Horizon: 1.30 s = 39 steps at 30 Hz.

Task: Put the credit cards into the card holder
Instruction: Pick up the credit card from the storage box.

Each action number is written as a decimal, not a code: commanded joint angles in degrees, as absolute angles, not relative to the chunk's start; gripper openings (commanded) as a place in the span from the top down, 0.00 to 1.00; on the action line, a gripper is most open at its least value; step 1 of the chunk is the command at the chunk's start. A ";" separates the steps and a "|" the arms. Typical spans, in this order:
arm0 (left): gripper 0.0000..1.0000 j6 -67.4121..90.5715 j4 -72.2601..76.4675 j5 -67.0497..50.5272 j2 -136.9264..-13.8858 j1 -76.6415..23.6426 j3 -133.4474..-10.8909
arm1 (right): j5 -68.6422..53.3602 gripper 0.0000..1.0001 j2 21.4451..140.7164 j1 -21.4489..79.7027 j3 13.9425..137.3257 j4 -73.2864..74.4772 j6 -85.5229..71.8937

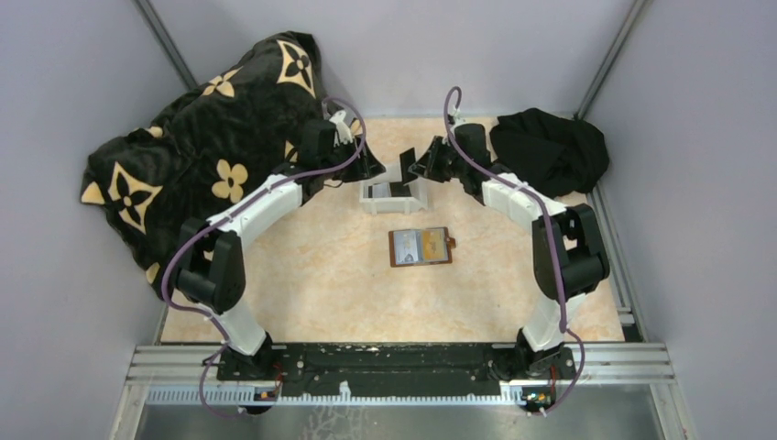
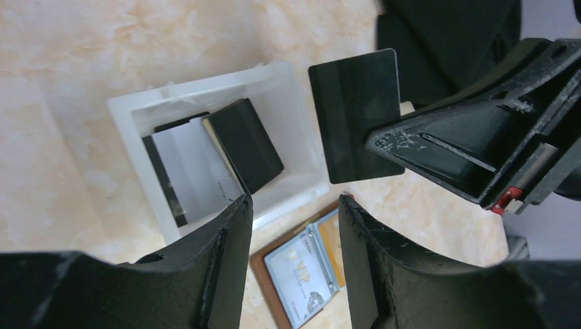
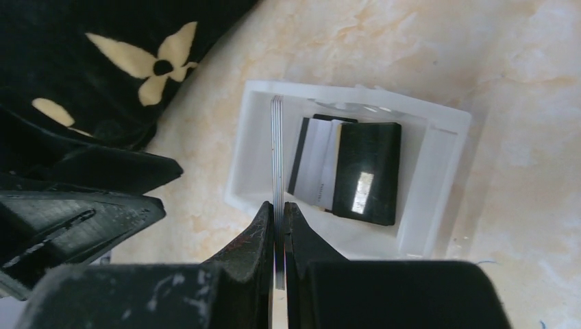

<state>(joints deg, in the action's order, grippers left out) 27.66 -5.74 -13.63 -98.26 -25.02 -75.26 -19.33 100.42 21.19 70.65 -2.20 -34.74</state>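
My right gripper (image 3: pixel 277 205) is shut on a black credit card (image 2: pixel 356 116), edge-on in the right wrist view (image 3: pixel 277 151), holding it upright above the right side of the white tray (image 1: pixel 371 196). A black card (image 3: pixel 366 171) and a white-backed card (image 3: pixel 318 161) lie in the tray (image 3: pixel 445 164). My left gripper (image 2: pixel 294 202) is open and empty, just left of the held card. Between its fingers I look down on the brown card holder (image 2: pixel 264 274), which lies open on the table (image 1: pixel 420 246) with a grey VIP card (image 2: pixel 305 267) and a gold card (image 2: pixel 330 240) in it.
A black blanket with gold flowers (image 1: pixel 202 147) is heaped at the back left, right behind my left arm. A black cloth (image 1: pixel 550 147) lies at the back right. Grey walls close in both sides of the marbled table.
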 commanded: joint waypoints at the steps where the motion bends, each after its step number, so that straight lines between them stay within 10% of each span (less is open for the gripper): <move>1: 0.45 29.58 0.43 -21.99 -98.77 -24.19 -74.01 | -26.05 1.00 96.94 20.66 69.88 -9.13 -38.69; 31: 0.45 42.66 19.94 -39.02 -103.22 -19.52 -67.71 | -42.18 1.00 101.90 19.95 63.98 -29.15 -55.45; 39: 0.74 43.62 22.81 -41.70 -103.26 -19.29 -66.46 | -43.57 1.00 103.31 19.95 63.36 -32.95 -58.16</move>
